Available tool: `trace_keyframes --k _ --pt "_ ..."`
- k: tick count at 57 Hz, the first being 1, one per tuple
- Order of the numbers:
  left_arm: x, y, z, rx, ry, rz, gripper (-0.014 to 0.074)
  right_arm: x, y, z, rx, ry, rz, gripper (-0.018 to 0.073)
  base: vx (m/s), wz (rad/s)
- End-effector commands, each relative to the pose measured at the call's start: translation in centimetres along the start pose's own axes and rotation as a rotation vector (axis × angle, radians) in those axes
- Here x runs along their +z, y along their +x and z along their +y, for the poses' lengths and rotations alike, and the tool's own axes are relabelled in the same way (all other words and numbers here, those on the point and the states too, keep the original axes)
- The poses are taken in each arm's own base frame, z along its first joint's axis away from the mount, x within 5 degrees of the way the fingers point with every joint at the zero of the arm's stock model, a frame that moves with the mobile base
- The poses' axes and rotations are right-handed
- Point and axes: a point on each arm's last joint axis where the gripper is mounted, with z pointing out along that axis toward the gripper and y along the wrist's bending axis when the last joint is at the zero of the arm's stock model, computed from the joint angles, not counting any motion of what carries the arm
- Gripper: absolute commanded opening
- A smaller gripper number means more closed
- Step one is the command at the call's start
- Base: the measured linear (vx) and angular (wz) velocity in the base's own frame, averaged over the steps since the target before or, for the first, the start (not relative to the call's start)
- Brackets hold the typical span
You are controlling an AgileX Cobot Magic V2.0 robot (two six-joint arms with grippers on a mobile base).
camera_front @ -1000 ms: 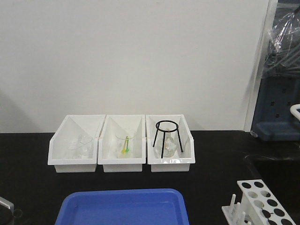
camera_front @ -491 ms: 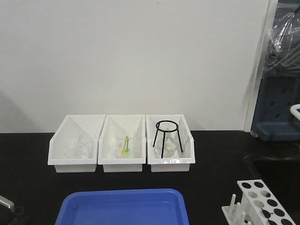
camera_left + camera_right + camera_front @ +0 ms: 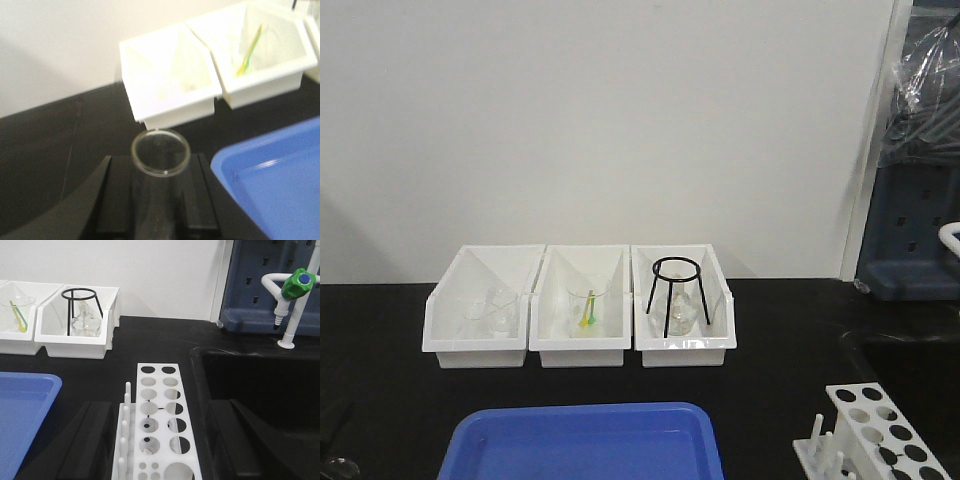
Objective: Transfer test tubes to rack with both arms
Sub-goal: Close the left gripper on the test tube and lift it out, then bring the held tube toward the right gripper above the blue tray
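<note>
In the left wrist view my left gripper [image 3: 156, 167] is shut on a clear glass test tube [image 3: 160, 153]. The tube's open rim points up and towards the camera, over the black counter in front of the left white bin [image 3: 170, 107]. The white rack [image 3: 161, 416] stands on the counter; its round holes hold no tubes and its pegs run along its left side. My right gripper [image 3: 160, 407] is open, with one black finger [image 3: 92, 437] on each side of the rack. The rack also shows at the bottom right of the front view [image 3: 880, 430].
Three white bins [image 3: 582, 352] stand along the wall, holding beakers, a flask and a black wire tripod [image 3: 677, 290]. A blue tray [image 3: 585, 440] lies at the front middle. A black sink [image 3: 260, 385] and a green-capped tap [image 3: 298, 282] are right of the rack.
In the front view, my left gripper at the bottom left corner has risen and is almost out of frame. Bins, tray and rack have not moved.
</note>
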Motion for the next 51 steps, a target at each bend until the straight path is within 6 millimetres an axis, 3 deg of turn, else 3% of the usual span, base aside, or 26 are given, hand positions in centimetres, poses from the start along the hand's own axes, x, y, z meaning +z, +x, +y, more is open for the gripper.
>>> trace_keyframes --k 1,12,23,35,51 --pt "-0.7 -4.2 0.8 -0.068 -0.039 -0.208 -0.0004 0.0 -1.8 -0.1 -0.018 0.001 -0.093 0.0470 0.00 0.00" --pt "-0.7 -9.0 1.3 -0.188 -0.008 -0.316 -0.0004 1.2 -1.0 0.0 -0.015 -0.004 0.001 0.0470 0.00 0.00" --pt "-0.2 -11.6 -0.1 -0.263 0.081 -0.344 -0.0004 2.8 -0.4 0.1 -0.086 -0.018 0.073 0.0470 0.00 0.00" --pt "2.9 -11.5 -3.6 -0.428 0.224 -0.300 -0.0004 4.8 -1.3 1.5 -0.101 -0.121 0.126 0.0470 0.00 0.00" --pt "7.3 -10.3 -10.4 -0.594 0.532 -0.250 -0.0004 8.2 -4.1 7.6 -0.226 -0.404 0.158 0.0470 0.00 0.00"
